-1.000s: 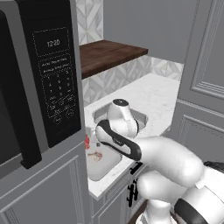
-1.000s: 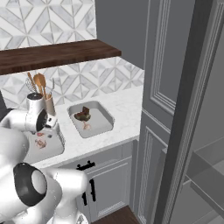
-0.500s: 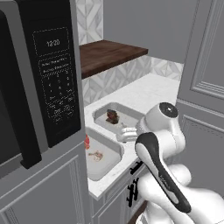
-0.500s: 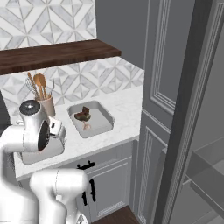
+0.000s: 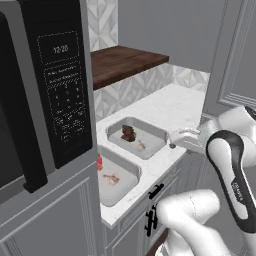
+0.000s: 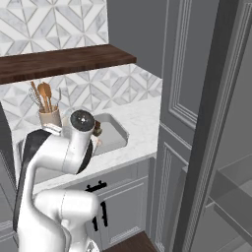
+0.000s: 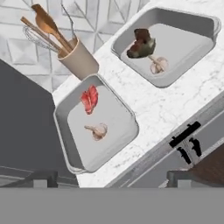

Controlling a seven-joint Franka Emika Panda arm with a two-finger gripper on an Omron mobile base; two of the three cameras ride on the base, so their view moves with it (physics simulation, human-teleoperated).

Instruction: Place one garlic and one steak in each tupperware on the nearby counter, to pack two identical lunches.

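Two tupperware trays are being shown on the white marbled surface (image 7: 153, 103). In the hand view the near tupperware (image 7: 74, 148) is seen at about seven o'clock and the far tupperware (image 7: 192, 26) at about one o'clock, well apart. One red steak (image 7: 89, 99) and one garlic (image 7: 99, 130) are being shown in the near tray; one dark brown steak (image 7: 141, 45) and one garlic (image 7: 158, 64) are lying in the far tray. That makes two steaks and two garlics.

A beige utensil holder (image 7: 78, 59) with wooden spoons is being shown at eleven o'clock of the hand view, just beside the near tray; it is also seen in the right base view, while a microwave (image 5: 55, 90) is being shown in the left base view.

The gripper (image 5: 172, 144) is being held wide open and empty high in the air, back from both trays.
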